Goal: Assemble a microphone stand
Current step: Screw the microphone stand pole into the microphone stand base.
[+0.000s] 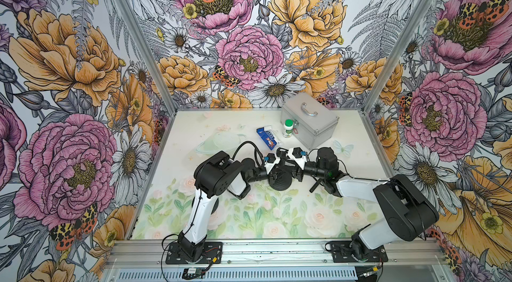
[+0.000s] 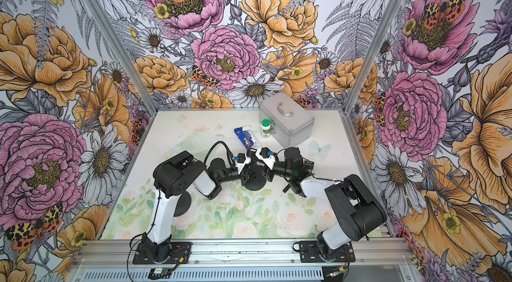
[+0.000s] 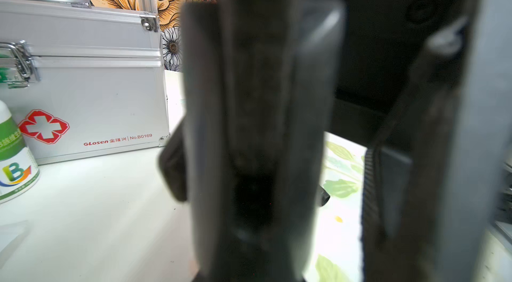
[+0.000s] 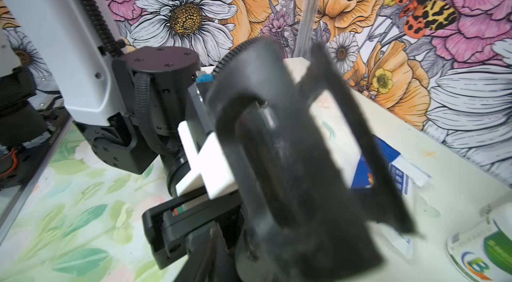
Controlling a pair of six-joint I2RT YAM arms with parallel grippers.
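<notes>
Mid-surface in both top views, the left gripper and right gripper meet nose to nose above the microphone stand's round black base. A blue box, a green-capped bottle and a silver first-aid case sit just behind them. The front half of the surface lies open, so pulling back toward the arm mounts looks the safest way out.

Left wrist view: the left gripper is clamped on a dark upright post, blurred by closeness.

Right wrist view: the right gripper's fingers stand partly apart, gripping nothing I can make out, and the blue box shows through the gap.

If the left grip slips, or the right arm brushes the post, the post could tilt or unseat from the base. A swing toward the back wall could topple the bottle.
</notes>
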